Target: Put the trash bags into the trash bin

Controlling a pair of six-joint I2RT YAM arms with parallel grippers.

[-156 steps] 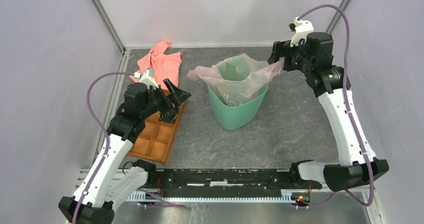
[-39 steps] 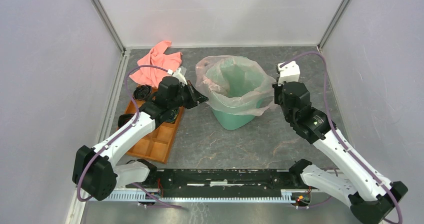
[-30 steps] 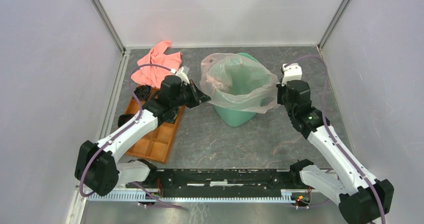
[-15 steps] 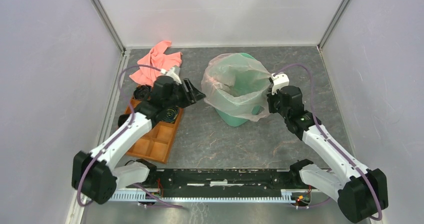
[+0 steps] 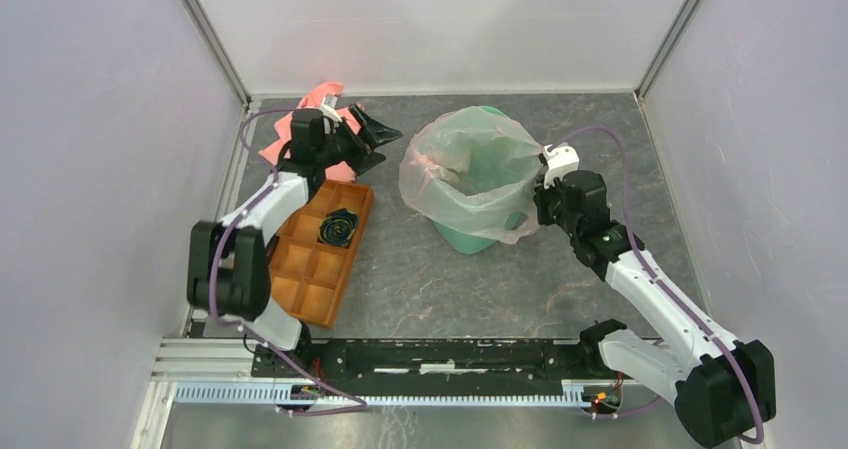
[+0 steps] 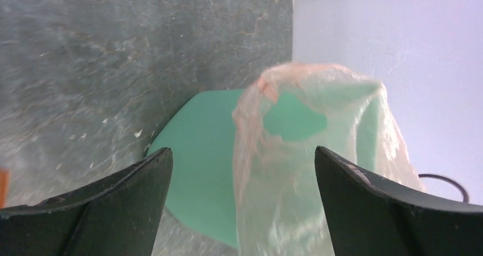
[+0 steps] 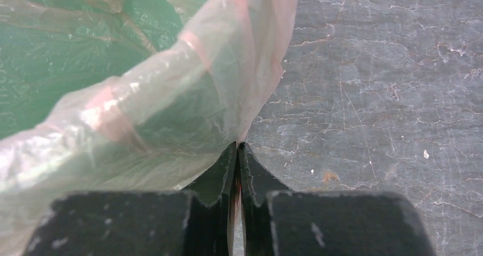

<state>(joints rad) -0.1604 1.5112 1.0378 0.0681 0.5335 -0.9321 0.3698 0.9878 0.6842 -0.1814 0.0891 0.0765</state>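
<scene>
The trash bag [image 5: 460, 174], thin pale pink film, is draped over the mouth of the mint-green trash bin [image 5: 466, 237] in the middle of the table. My right gripper [image 5: 540, 201] is at the bin's right side, shut on the bag's right edge. In the right wrist view the film [image 7: 171, 96] runs into the closed jaws of the right gripper [image 7: 238, 146]. My left gripper [image 5: 378, 134] hangs open to the bin's left, apart from it. The left wrist view shows the left gripper [image 6: 243, 150] wide open and empty, with the bag [image 6: 319, 153] and bin [image 6: 199, 153] beyond.
A salmon-pink cloth [image 5: 320, 101] lies at the back left, partly under my left arm. An orange compartmented tray [image 5: 310, 269] sits at the left with a black rosette-shaped object [image 5: 339, 227] in one cell. Walls close off three sides.
My left gripper has opened, let go of the bag's left edge and drawn back toward the cloth. My right gripper has moved in toward the bin, still holding the bag.
</scene>
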